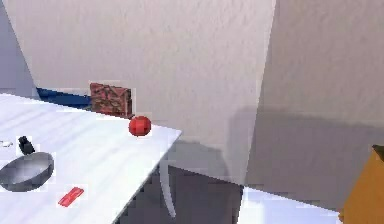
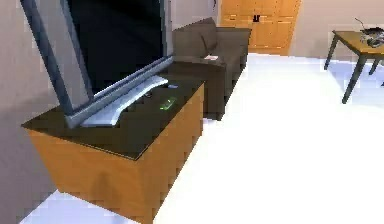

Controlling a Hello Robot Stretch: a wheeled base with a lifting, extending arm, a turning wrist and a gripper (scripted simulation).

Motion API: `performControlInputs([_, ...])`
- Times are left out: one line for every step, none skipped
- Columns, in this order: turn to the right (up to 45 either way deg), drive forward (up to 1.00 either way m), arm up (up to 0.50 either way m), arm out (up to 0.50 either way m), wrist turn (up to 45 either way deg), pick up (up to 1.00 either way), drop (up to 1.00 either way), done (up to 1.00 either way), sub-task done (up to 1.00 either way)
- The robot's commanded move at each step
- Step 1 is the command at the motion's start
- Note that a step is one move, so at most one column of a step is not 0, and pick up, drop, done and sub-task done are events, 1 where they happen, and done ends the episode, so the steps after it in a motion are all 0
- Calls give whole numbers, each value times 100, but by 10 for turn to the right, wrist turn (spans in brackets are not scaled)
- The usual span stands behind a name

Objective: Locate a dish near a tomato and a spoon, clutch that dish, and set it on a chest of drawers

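A white table (image 1: 90, 140) fills the lower left of the forward view. A round red tomato (image 1: 140, 125) lies near its far right corner. A grey metal bowl-shaped dish (image 1: 25, 172) sits at the table's left, with a small dark and white item (image 1: 25, 145) just behind it. A small flat red thing (image 1: 70, 196) lies near the table's front edge. In the arm side view, a low wooden cabinet with a dark top (image 2: 120, 140) carries a large television (image 2: 105, 50) and a small green item (image 2: 168, 101).
A patterned reddish chair back (image 1: 110, 100) stands behind the table against a beige wall. An orange-brown furniture edge (image 1: 368, 190) shows at the forward view's right. Beyond the cabinet are a dark sofa (image 2: 215, 55), a wooden double door and a side table (image 2: 358, 50); pale floor lies between.
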Motion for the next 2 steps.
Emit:
performControlInputs([-450,0,0,0,0,0,0,0,0])
performControlInputs([-450,0,0,0,0,0,0,0,0])
